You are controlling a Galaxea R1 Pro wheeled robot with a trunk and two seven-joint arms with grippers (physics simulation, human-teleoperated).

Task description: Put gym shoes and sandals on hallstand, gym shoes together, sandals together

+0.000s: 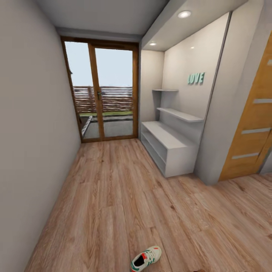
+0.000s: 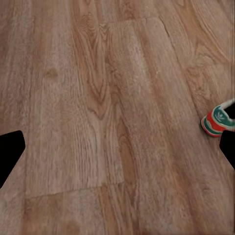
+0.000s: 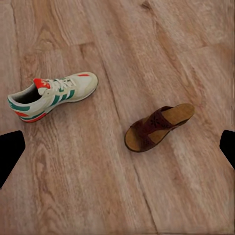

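Gym shoe (image 3: 53, 96) and sandal (image 3: 159, 126) on corridor floor (image 3: 147, 196): judged light, flexible; grip shoe collar. Right end effector (image 3: 117, 149) stands open, empty; left end effector (image 2: 117, 149) likewise.

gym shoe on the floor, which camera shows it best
The right wrist view: the whole gym shoe lies in plain sight on the corridor floor, laces and green stripes clear. The head view shows a gym shoe small at its bottom edge; the left wrist view catches just a heel.

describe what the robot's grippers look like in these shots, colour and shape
Little of them shows. In the left wrist view, the left gripper's fingertips appear as flat black, angular wedges at both picture edges. The right gripper's fingertips look alike in the right wrist view. No cables, markings or other arm parts are visible.
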